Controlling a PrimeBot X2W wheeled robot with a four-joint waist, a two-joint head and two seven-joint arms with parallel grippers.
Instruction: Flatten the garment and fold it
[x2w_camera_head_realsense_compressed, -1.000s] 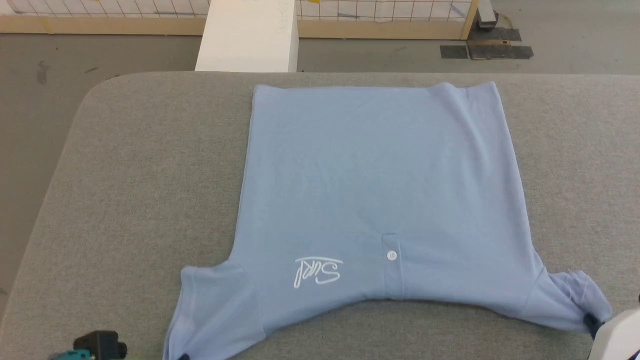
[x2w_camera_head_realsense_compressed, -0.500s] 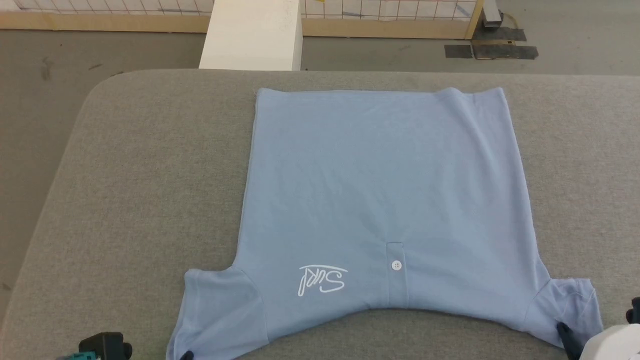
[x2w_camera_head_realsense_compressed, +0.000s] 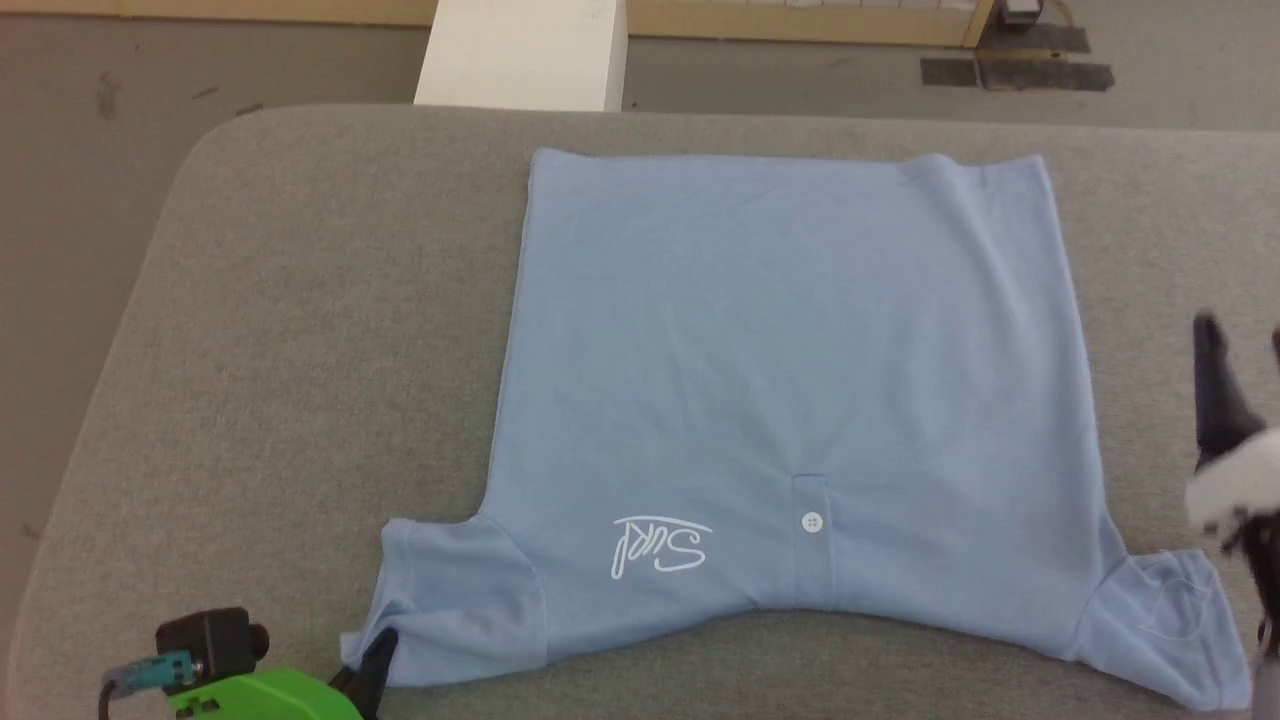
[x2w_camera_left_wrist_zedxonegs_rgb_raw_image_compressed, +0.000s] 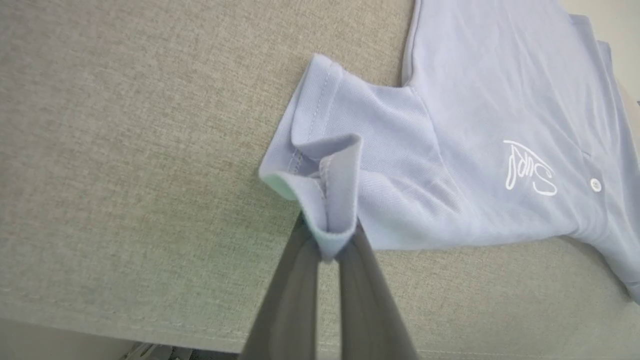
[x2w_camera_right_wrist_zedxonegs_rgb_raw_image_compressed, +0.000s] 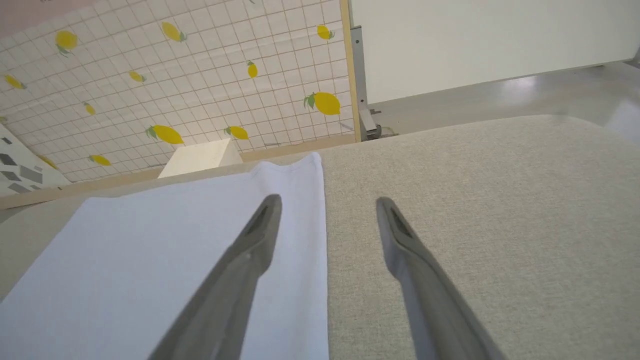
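Observation:
The garment (x2w_camera_head_realsense_compressed: 790, 380), a light blue shirt with a white logo and one white button, lies spread flat on the grey padded table (x2w_camera_head_realsense_compressed: 300, 350), sleeves nearest me. My left gripper (x2w_camera_head_realsense_compressed: 378, 650) is shut on the hem of the left sleeve, which bunches up between the fingers (x2w_camera_left_wrist_zedxonegs_rgb_raw_image_compressed: 330, 245). My right gripper (x2w_camera_head_realsense_compressed: 1240, 345) hovers open and empty above the table beside the garment's right edge. Along its fingers (x2w_camera_right_wrist_zedxonegs_rgb_raw_image_compressed: 327, 200) the garment's (x2w_camera_right_wrist_zedxonegs_rgb_raw_image_compressed: 175, 260) side edge runs just inside the left finger. The right sleeve (x2w_camera_head_realsense_compressed: 1165, 620) lies loose on the table.
A white block (x2w_camera_head_realsense_compressed: 520, 50) stands on the floor past the table's far edge. The table's rounded far-left corner (x2w_camera_head_realsense_compressed: 210, 140) is near bare floor. A lemon-patterned grid wall (x2w_camera_right_wrist_zedxonegs_rgb_raw_image_compressed: 175, 75) rises at the back.
My right gripper has opened, let go of the right sleeve and lifted away up the garment's right side. The left gripper keeps its hold. The head camera has tilted down slightly.

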